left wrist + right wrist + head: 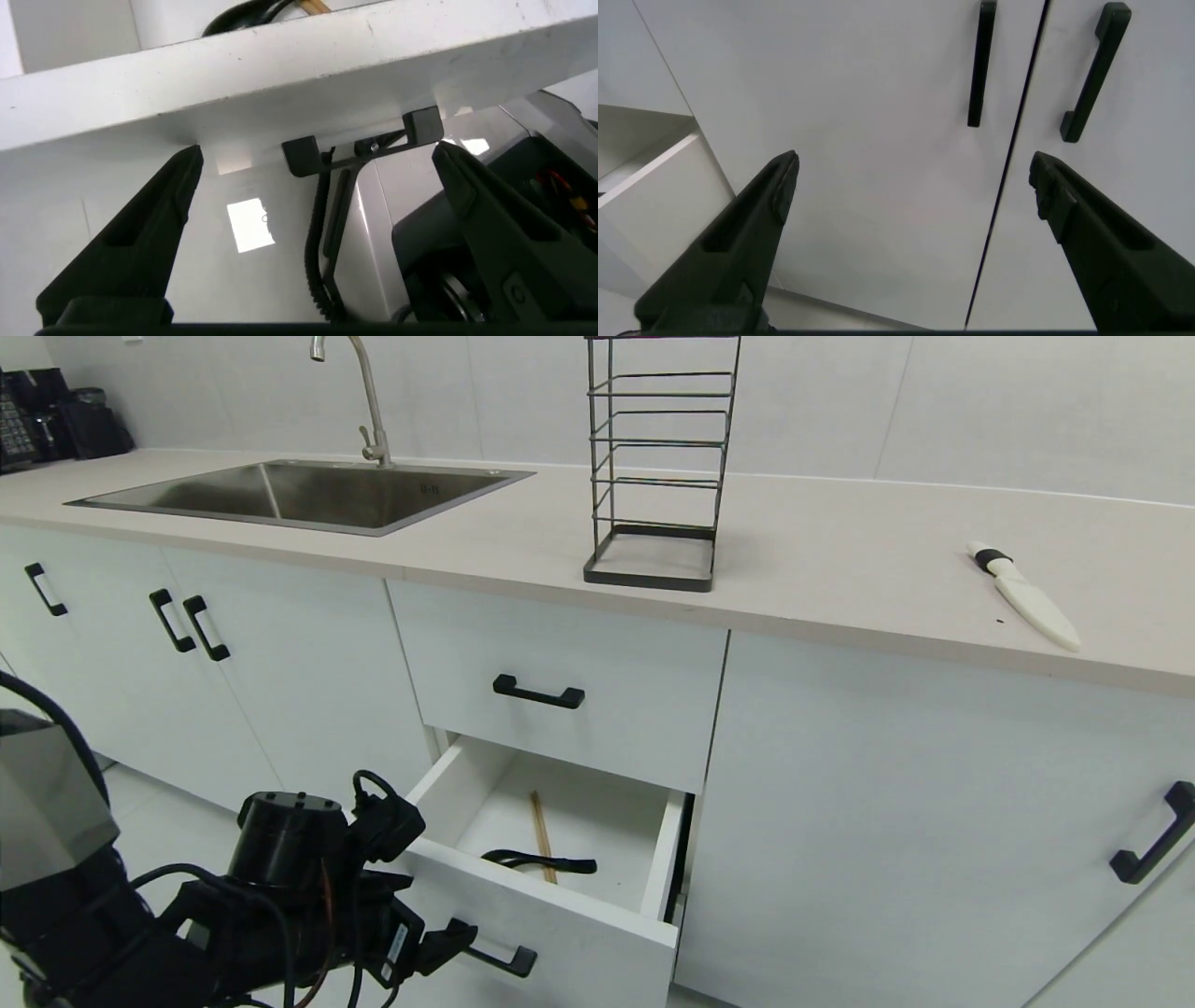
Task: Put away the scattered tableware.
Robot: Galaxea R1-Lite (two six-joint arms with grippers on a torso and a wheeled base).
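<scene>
A white knife (1024, 595) with a black band lies on the counter at the right. The lower drawer (551, 919) stands pulled out; inside lie wooden chopsticks (540, 831) and a black utensil (541, 863). My left gripper (450, 938) is low at the drawer's front, right by its black handle (501, 958). In the left wrist view the left gripper (318, 159) is open, fingers spread wide, with the handle (360, 149) beyond them. My right gripper (913, 166) is open, facing white cabinet doors with black handles (977, 65).
A tall black wire rack (653, 476) stands mid-counter. A steel sink (299, 495) with a faucet (372, 401) sits at the left. A shut drawer (560, 695) is above the open one. Cabinet doors (924, 821) flank both sides.
</scene>
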